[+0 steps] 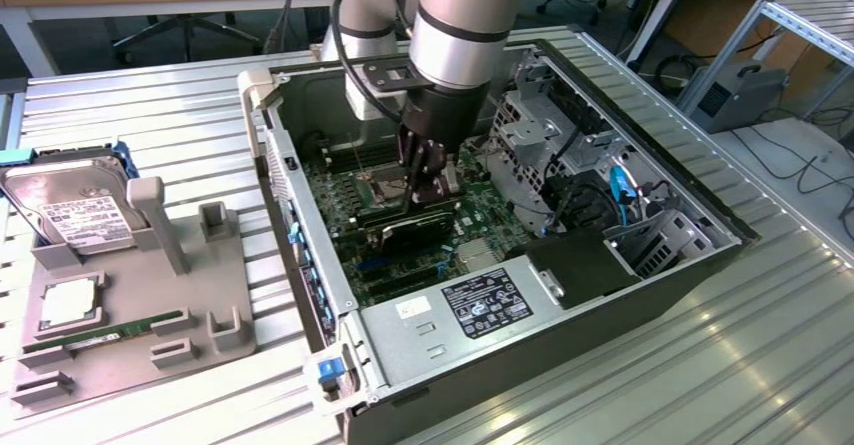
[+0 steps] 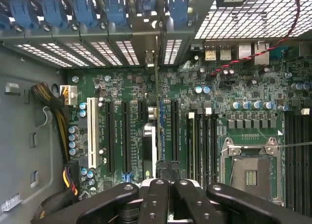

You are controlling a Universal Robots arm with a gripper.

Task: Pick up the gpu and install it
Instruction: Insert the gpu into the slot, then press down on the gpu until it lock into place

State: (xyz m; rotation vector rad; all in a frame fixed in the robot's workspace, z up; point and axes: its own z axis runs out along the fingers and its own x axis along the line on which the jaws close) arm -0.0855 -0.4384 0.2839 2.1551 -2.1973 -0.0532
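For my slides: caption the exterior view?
Arm's pincer, shut on nothing, inside the open computer case.

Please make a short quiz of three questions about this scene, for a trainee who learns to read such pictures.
1. True or false: the end effector is inside the open computer case, above the green motherboard.
2. Choose one. The end effector is shut on: A) a screwdriver; B) nothing; C) a loose fan.
3. Fill in the missing word: the hard drive stands in the grey holder on the exterior view's ____ side, outside the case.

Key: 1 true; 2 B; 3 left.
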